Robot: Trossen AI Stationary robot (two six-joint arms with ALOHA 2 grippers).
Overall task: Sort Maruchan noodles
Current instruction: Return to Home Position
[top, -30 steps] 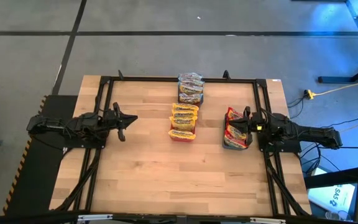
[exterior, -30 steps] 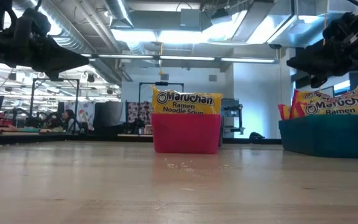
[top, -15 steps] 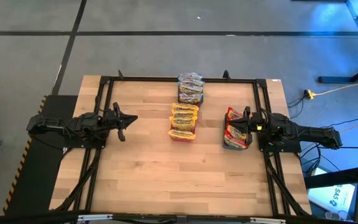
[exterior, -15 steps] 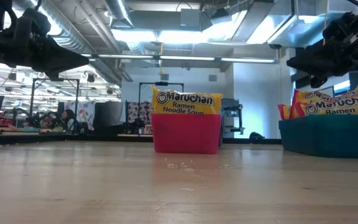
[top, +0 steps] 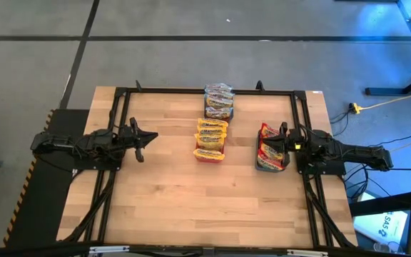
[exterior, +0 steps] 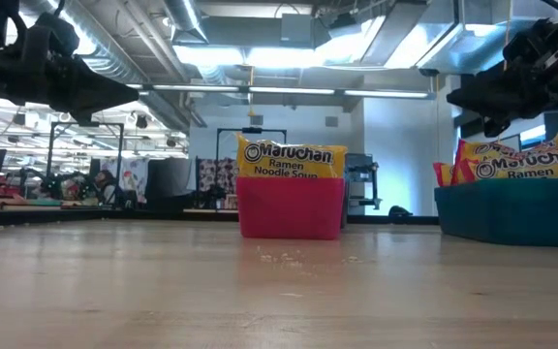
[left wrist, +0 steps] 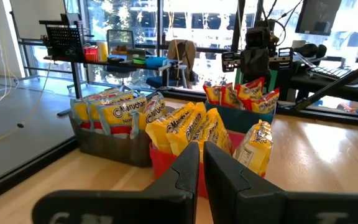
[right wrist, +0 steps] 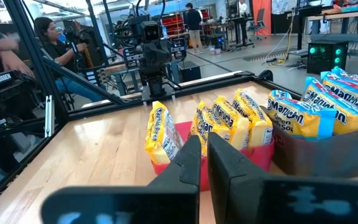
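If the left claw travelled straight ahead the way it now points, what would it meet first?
Probably the noodle packs standing in the red bin at mid-table; the left claw points straight at them, though it might pass just above.

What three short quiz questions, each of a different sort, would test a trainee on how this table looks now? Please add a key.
1. Multiple choice: which colour is the bin that stands right beside the right tool in the high view? A) red B) grey C) teal
2. True or false: the left tool holds a noodle packet.
3. Short answer: how many bins on the table hold Maruchan noodles?

Key: 1 C, the teal bin; 2 false, it holds nothing; 3 three.
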